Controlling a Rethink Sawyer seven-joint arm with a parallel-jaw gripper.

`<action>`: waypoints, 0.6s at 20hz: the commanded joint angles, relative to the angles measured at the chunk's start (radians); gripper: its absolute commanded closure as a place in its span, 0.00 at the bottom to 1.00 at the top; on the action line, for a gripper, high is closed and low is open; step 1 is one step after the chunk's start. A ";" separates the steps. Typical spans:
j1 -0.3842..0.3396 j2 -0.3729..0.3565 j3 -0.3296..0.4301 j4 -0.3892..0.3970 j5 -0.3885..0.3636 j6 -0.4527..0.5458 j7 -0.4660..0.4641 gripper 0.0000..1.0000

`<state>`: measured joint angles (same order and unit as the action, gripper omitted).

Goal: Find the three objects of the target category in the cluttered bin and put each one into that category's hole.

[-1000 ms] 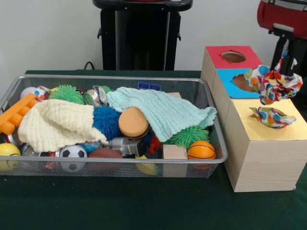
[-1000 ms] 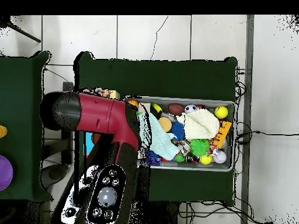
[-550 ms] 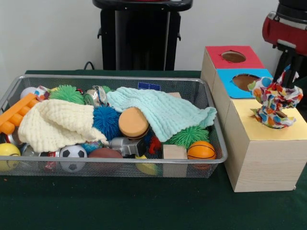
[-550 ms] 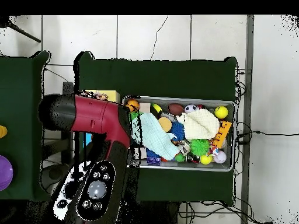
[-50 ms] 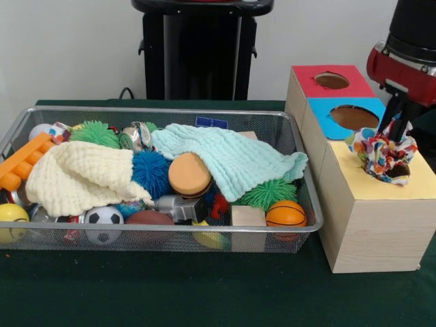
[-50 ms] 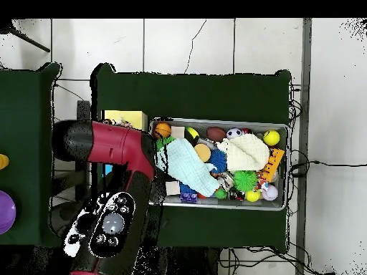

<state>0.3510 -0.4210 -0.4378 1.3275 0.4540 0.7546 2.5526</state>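
Half the patterned cloth (image 5: 385, 155) bunches above the yellow hole (image 5: 397, 174); can't tell fingers' state, so retracting gripper (image 5: 396, 129) might drag it out.

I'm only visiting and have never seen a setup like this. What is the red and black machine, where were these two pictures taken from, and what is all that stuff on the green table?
The red and black machine is a robot arm. One picture faces it across the table; the other looks straight down.

On the green table a wire bin holds toys: balls, a cream cloth, a mint cloth, an orange block.

Beside it stands a wooden box with red, blue and yellow tops, each with a hole. The gripper is down at the yellow hole, where a colourful spotted cloth sits bunched. Whether it grips the cloth is unclear.
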 commanded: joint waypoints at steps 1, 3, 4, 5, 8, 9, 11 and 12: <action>-0.003 0.080 0.047 0.070 0.046 -0.034 0.296 1.00; 0.000 0.089 0.051 0.071 0.051 -0.049 0.296 1.00; -0.003 0.092 0.050 0.066 0.055 -0.054 0.297 1.00; -0.004 0.094 0.054 0.068 0.059 -0.058 0.293 1.00; -0.013 0.095 0.069 0.075 0.070 -0.092 0.272 1.00; -0.018 0.095 0.079 0.079 0.075 -0.112 0.260 1.00; -0.032 0.103 0.107 0.091 0.085 -0.195 0.234 1.00; -0.035 0.110 0.115 0.094 0.086 -0.235 0.228 1.00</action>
<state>0.3561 -0.3838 -0.4420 1.3323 0.4980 0.6745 2.5662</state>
